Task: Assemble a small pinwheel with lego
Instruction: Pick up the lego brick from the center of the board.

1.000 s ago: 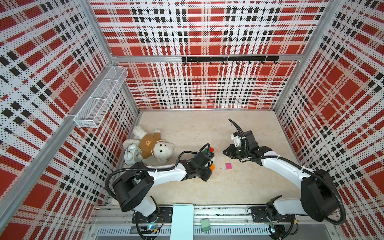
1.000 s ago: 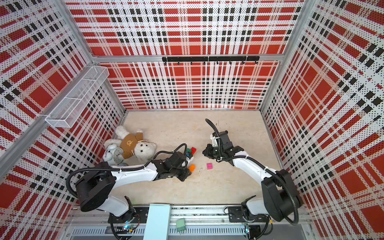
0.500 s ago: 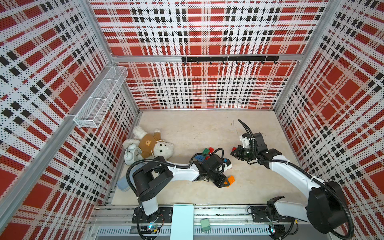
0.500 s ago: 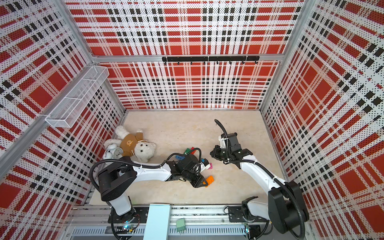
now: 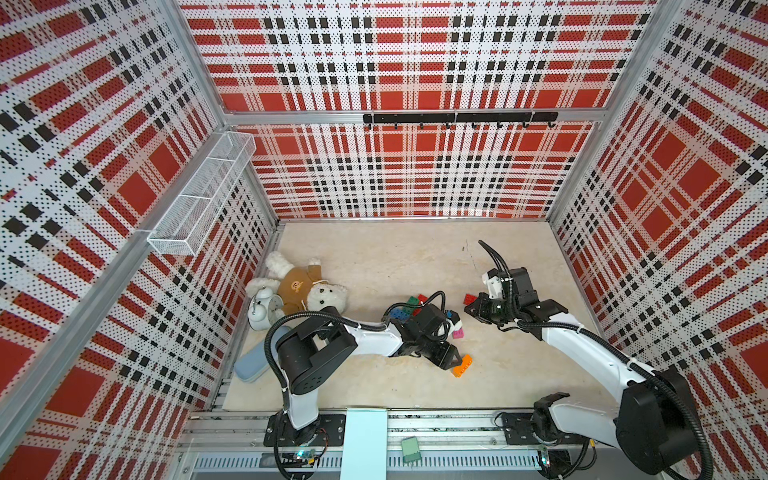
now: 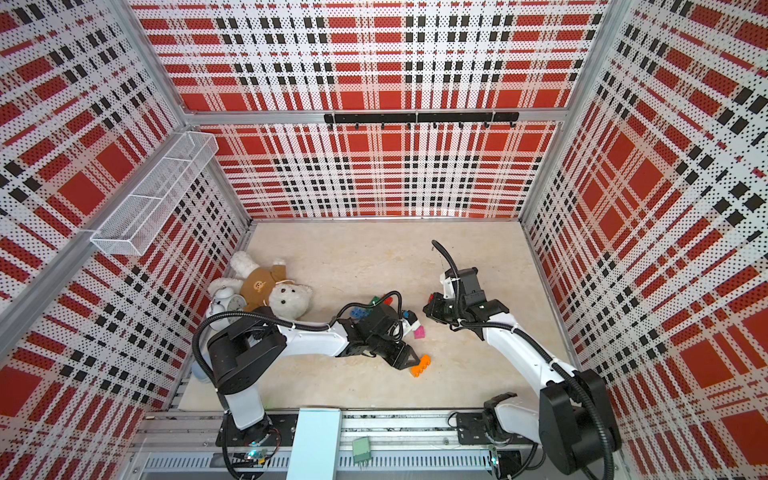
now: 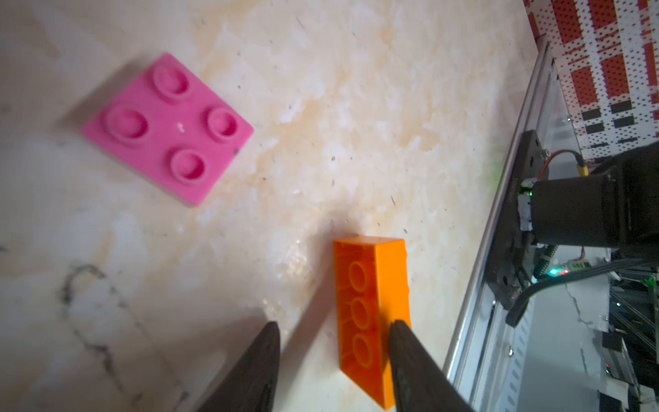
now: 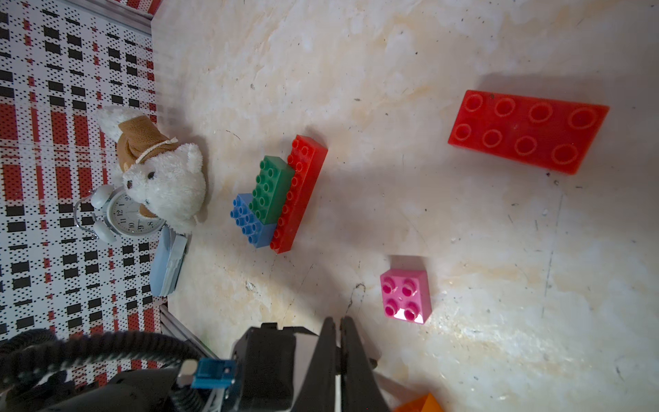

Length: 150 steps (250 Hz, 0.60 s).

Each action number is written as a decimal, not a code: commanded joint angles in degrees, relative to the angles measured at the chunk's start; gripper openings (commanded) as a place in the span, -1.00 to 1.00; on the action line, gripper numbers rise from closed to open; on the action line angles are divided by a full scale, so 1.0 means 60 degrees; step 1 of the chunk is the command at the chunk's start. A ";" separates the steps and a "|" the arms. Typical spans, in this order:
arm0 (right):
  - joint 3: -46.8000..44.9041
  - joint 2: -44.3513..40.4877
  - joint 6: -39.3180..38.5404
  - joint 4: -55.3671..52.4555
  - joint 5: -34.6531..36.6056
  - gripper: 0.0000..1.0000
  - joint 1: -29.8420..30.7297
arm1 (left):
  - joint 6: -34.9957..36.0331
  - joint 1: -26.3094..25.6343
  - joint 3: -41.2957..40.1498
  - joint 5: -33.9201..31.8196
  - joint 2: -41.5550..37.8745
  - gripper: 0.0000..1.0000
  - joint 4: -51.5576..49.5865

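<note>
An orange brick lies on its side on the table, just robot-side of the pink square brick. Its long axis runs out between the parted jaws of the left gripper, touching one. The right gripper, jaws together and empty, hangs beyond the pink square brick. A second ago the left jaws clamped the orange brick.
</note>
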 commanded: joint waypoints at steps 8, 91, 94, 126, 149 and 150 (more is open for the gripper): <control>-0.0073 -0.0171 -0.0107 0.0147 0.0069 -0.83 -0.0028 | 0.0210 0.0087 0.0090 -0.0753 -0.0195 0.01 -0.0099; -0.0643 -0.1224 0.0134 -0.0959 0.0499 -0.89 -0.0300 | 0.0506 0.0038 -0.0217 -0.0806 -0.1123 -0.09 -0.0088; -0.0655 -0.1236 0.0127 -0.1009 0.0505 -0.90 -0.0306 | 0.0515 0.0030 -0.0235 -0.0884 -0.1138 -0.09 -0.0132; -0.0907 -0.1483 0.0265 -0.1631 0.0762 -0.95 -0.0304 | 0.0916 -0.0129 -0.0204 -0.0928 -0.1356 -0.11 -0.0363; -0.1366 -0.2038 0.0849 -0.1793 0.0747 -1.00 -0.0293 | 0.1483 -0.0429 -0.0219 -0.1080 -0.1730 -0.14 -0.0736; -0.1388 -0.2079 0.0885 -0.1793 0.0751 -1.00 -0.0300 | 0.1487 -0.0434 -0.0241 -0.1081 -0.1746 -0.14 -0.0734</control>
